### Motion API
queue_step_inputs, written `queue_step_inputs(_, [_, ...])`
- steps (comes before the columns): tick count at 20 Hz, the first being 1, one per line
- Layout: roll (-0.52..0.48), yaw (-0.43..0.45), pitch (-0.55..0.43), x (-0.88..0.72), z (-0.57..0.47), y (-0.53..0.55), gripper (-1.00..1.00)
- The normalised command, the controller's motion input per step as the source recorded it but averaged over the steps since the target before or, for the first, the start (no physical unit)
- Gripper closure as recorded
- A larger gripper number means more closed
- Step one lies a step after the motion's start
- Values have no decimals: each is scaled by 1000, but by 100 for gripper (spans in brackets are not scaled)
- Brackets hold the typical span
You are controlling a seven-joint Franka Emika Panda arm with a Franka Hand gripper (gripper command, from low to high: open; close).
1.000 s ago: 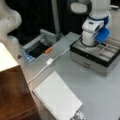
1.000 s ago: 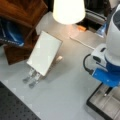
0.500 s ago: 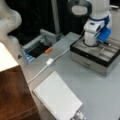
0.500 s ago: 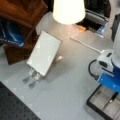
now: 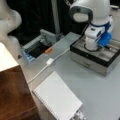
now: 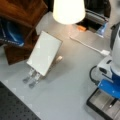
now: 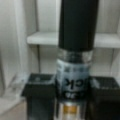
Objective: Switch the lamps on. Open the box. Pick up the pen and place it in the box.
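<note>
Grey tabletop (image 5: 82, 82) carries the open box (image 5: 100, 58); above its compartments the claw (image 7: 72, 100) grips the pen (image 7: 76, 37). Lamp (image 6: 68, 11) glows.

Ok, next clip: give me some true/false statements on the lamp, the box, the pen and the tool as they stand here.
1. The lamp is lit. True: its shade glows bright in a front view.
2. The box is shut. False: it is open, its grey compartments show in both front views.
3. The tool is closed on the pen. True: in the wrist view the black pads sit on both sides of the barrel.
4. The pen lies on the table beside the notepad. False: it is held over the box's compartments.
5. The arm reaches over the notepad. False: it is above the box, at a front view's right.
</note>
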Motion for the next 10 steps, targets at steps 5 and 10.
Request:
queue_step_inputs(5, [-105,-100,-118,-75,-127,46,100])
queue_step_inputs(10, [-202,-80,-152,-52,-151,13,-100])
